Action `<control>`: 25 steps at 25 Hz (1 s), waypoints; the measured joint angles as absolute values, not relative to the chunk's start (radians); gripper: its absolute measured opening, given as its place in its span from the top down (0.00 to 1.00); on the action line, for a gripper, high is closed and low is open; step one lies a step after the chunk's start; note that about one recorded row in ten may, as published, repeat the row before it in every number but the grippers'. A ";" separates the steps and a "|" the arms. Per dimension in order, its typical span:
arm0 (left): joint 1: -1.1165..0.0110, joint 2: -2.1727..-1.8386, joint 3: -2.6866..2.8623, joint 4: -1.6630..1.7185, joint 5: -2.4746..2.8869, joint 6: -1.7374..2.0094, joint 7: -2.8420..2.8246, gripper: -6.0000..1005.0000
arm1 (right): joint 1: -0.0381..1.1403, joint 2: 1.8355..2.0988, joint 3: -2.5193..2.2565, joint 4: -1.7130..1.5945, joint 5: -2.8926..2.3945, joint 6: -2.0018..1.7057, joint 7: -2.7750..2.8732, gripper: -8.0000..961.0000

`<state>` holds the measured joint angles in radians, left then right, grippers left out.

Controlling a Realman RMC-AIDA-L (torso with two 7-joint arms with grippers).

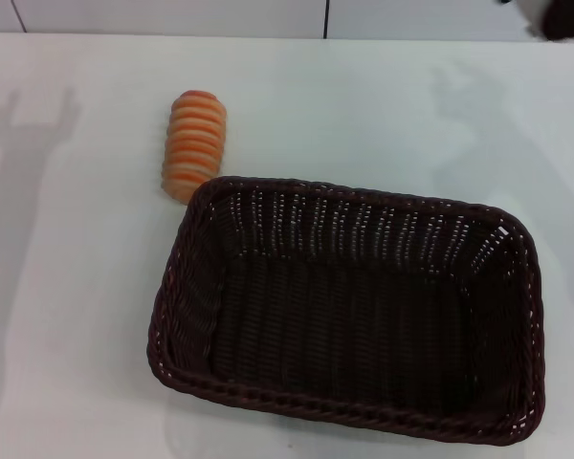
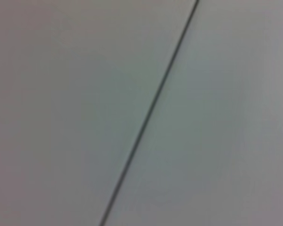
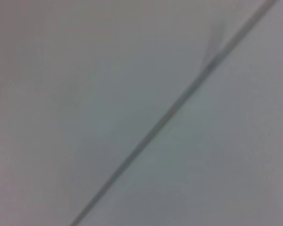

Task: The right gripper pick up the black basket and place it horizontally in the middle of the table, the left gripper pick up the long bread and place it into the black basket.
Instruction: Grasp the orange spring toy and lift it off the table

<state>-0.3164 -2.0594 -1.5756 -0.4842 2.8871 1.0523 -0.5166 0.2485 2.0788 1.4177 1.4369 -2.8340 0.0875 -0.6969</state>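
Basket (image 1: 349,316) lay near table (image 1: 67,316) middle; bread (image 1: 193,145) sat just beside its far-left corner. Neither gripper visible; finger state unknowable.

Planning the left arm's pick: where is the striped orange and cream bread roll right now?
In the head view, the striped orange and cream bread roll lies on the white table, left of centre, at the far left corner of the dark woven basket.

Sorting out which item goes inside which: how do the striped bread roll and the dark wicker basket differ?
The long bread is small, solid and rounded, striped orange and cream; the black basket is far larger, rectangular, open-topped and empty, in very dark weave. The bread lies farther from the robot, by the basket's far left corner, its long axis running roughly crosswise to the basket's. Both rest on the white table.
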 joint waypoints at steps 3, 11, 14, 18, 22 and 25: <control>-0.305 -2.058 -1.540 -0.519 2.888 1.052 -0.511 0.14 | 0.201 2.083 1.397 1.348 -2.831 -0.135 -0.667 0.66; -0.279 -2.056 -1.432 -0.626 2.889 1.049 -0.478 0.14 | 0.235 2.083 1.372 0.821 -2.754 -0.857 -0.406 0.66; -0.258 -2.055 -1.388 -0.732 2.889 0.981 -0.433 0.14 | 0.315 2.085 1.371 0.581 -2.662 -0.991 -0.345 0.66; -0.220 -2.050 -1.363 -0.939 2.888 0.750 -0.379 0.14 | 0.353 2.088 1.366 0.460 -2.571 -1.023 -0.320 0.66; -0.177 -2.054 -1.362 -1.220 2.888 0.395 -0.287 0.14 | 0.365 2.085 1.371 0.343 -2.491 -1.095 -0.249 0.66; -0.171 -2.054 -1.369 -1.320 2.888 0.264 -0.277 0.14 | 0.360 2.083 1.379 0.321 -2.478 -1.123 -0.241 0.66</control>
<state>-0.1711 -2.0540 -1.3691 -1.3196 2.8882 0.2637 -0.2770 0.3604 2.0825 1.3786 0.3211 -2.4781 -1.1233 -0.2407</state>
